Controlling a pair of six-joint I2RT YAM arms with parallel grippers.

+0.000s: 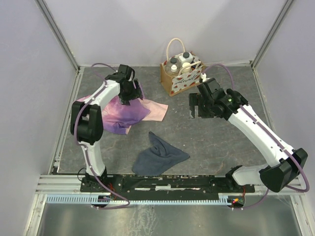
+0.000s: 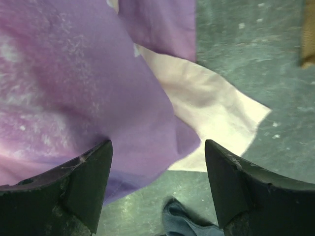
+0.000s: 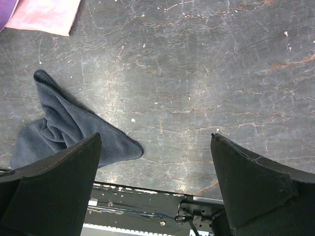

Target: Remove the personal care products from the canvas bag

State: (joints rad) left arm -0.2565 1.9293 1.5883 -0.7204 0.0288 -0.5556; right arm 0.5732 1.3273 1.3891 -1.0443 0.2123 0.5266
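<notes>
While the small capped bottles [image 1: 180, 61] stand inside the boxy tan canvas bag [image 1: 181, 83] (its 2 cream loop handles [image 1: 169, 48] upright), the left gripper [image 2: 157, 152] hangs spread-jawed over the pink-purple garment [image 2: 74, 88] and the right gripper [image 3: 156, 147], equally spread, hovers over the grey table [image 3: 206, 73].

Left gripper [image 2: 157, 147] is a little left of centre, jaws spread wide, pointing downward. Right gripper [image 3: 156, 140] is right of centre, jaws likewise spread.

Bare tabletop [image 1: 177, 117] before canvas bag [image 1: 183, 82], 2 loop handles [image 1: 170, 48] arching over its bottles [image 1: 186, 60]
</notes>
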